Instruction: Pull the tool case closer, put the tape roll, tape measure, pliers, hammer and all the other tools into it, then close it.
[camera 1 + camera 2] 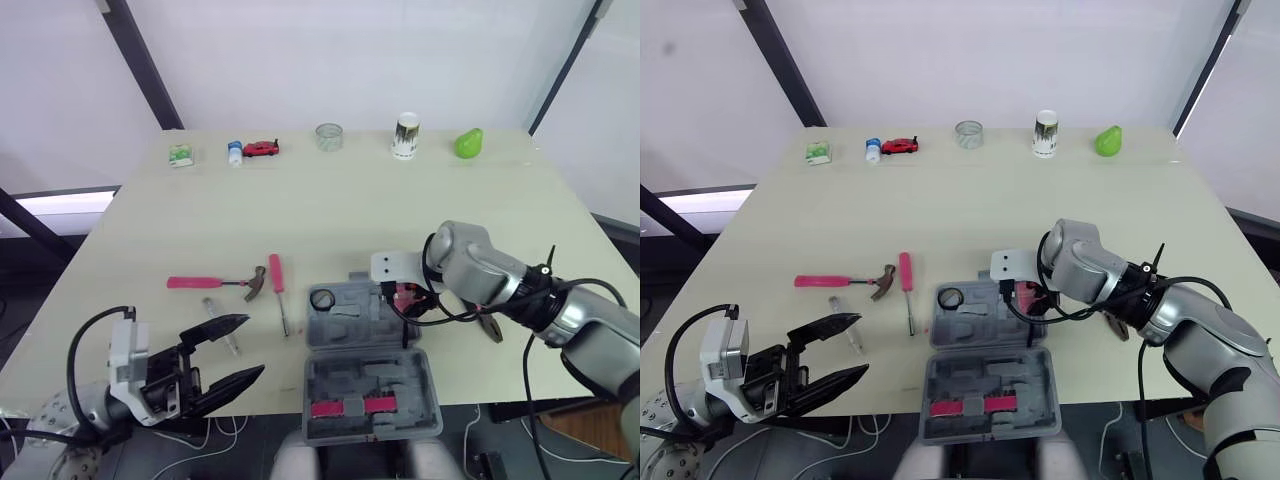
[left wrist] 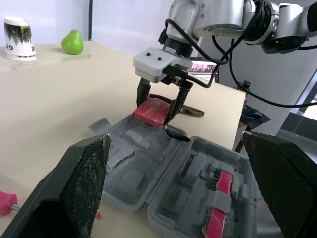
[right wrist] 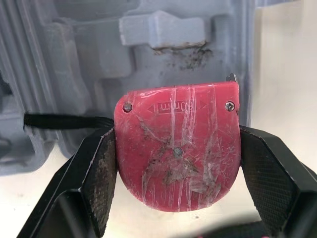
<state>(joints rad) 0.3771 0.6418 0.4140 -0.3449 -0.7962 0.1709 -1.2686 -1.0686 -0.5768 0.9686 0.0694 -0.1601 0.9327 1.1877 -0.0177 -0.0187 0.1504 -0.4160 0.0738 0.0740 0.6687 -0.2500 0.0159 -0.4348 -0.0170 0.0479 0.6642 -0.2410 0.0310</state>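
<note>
The grey tool case [image 1: 370,385] lies open at the table's front edge. A small black tape roll [image 1: 322,298] sits in its far half. My right gripper [image 1: 405,297] is shut on the red tape measure [image 3: 176,144], holding it just over the right side of that far half. The pliers [image 1: 492,328] lie on the table beyond my right arm, partly hidden. The pink-handled hammer [image 1: 215,283], a pink screwdriver [image 1: 277,275] and a small silver tool [image 1: 220,325] lie left of the case. My left gripper [image 1: 228,355] hangs open at the front left, holding nothing.
Along the far edge stand a green-white box [image 1: 181,155], a small bottle [image 1: 235,152], a red toy car [image 1: 262,148], a clear round container [image 1: 329,136], a paper cup [image 1: 405,135] and a green pear [image 1: 468,142].
</note>
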